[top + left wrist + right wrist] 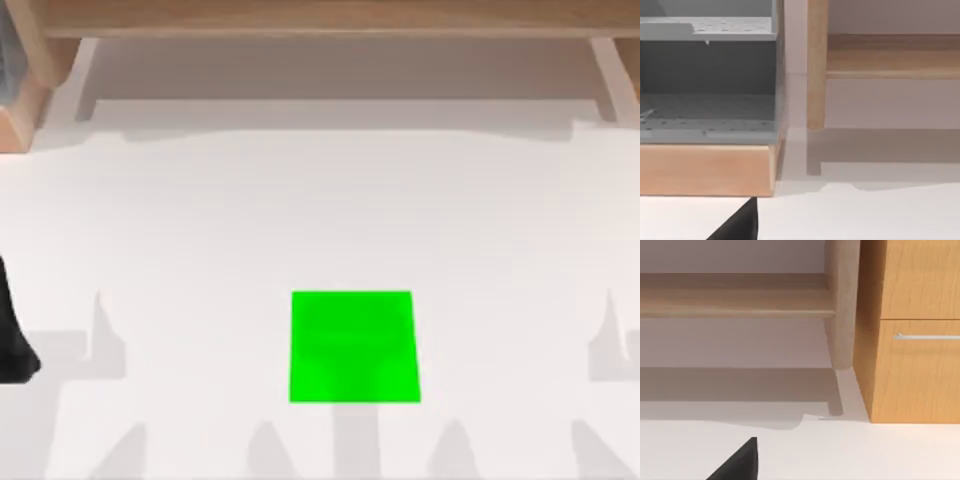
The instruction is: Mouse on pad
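The pad is a flat bright green square on the white table, a little right of the middle and near the front edge, with nothing on it. The mouse is out of view. A black part of my left arm stands at the table's left edge, well away from the pad. A black corner of my left gripper shows low in the left wrist view, over the white table. A matching black corner of my right gripper shows in the right wrist view.
A wooden frame runs along the back of the table. The left wrist view faces a grey shelf unit on a wooden base. The right wrist view faces a wooden drawer cabinet with a metal handle. White table surrounds the pad.
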Robot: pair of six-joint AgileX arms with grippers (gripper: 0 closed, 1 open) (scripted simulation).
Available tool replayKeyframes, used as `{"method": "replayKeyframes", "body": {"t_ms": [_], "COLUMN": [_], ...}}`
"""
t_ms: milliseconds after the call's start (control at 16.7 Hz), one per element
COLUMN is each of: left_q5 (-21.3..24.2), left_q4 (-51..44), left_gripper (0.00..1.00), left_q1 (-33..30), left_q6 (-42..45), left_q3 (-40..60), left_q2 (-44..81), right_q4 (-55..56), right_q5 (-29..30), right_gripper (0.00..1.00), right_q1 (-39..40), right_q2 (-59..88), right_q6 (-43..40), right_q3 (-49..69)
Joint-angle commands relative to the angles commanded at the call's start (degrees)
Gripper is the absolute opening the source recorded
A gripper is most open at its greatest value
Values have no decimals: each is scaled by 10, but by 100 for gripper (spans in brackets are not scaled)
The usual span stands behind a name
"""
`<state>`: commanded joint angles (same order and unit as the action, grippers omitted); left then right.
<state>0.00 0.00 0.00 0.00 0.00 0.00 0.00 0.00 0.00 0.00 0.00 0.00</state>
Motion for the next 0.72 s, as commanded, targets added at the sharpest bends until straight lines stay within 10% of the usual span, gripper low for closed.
{"method": "replayKeyframes", "body": {"t_ms": [720], "left_q5": [0], "left_q4": [0], "left_gripper": [100], "left_q1": [0], "left_q6": [0], "left_q3": [0], "left_q2": [0], "right_q4": [-242], "right_q5": [-4], "right_gripper": [100], "right_q1": [-56], "right_q2": [328], "right_q6": [-6], "right_q3": [212]}}
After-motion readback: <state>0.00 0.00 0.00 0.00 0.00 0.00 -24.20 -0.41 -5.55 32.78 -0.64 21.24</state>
